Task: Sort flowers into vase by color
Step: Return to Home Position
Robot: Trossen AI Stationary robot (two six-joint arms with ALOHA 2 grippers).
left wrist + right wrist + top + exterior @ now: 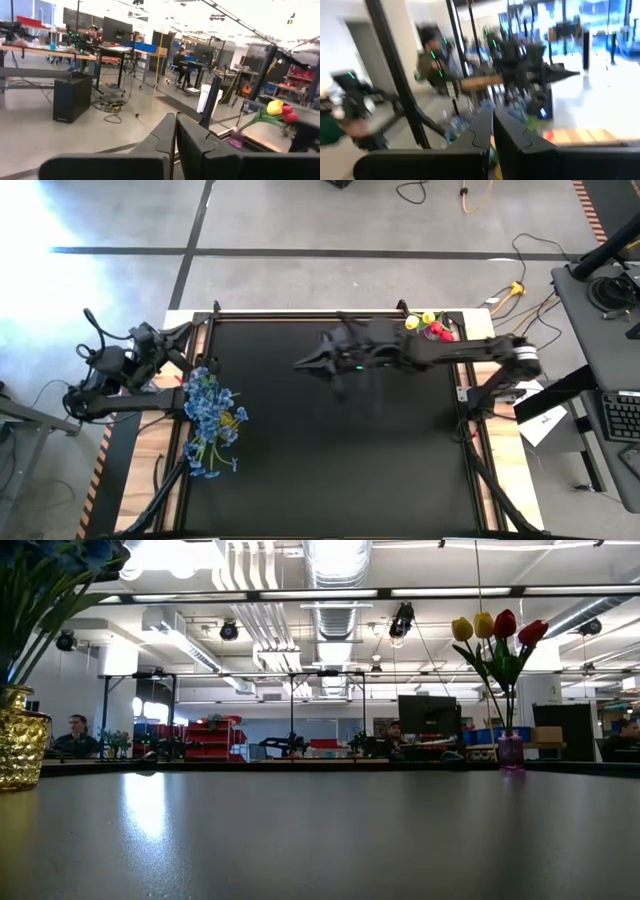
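Note:
A bunch of blue flowers (210, 415) stands in a gold vase (20, 750) at the table's left edge. Yellow and red tulips (430, 328) stand in a small purple vase (510, 752) at the far right corner, and they also show in the left wrist view (280, 110). My right gripper (305, 363) is stretched out above the middle of the table, shut and empty, as the right wrist view (492, 130) shows. My left gripper (180, 340) is folded back at the table's left edge, above the blue flowers' far side. It is shut (175, 135) with nothing in it.
The black table top (330, 450) is bare between the two vases. The right arm (470, 355) spans the far right part of the table, close to the tulips. Cables and a desk (600, 310) lie beyond the right edge. People sit in the room behind.

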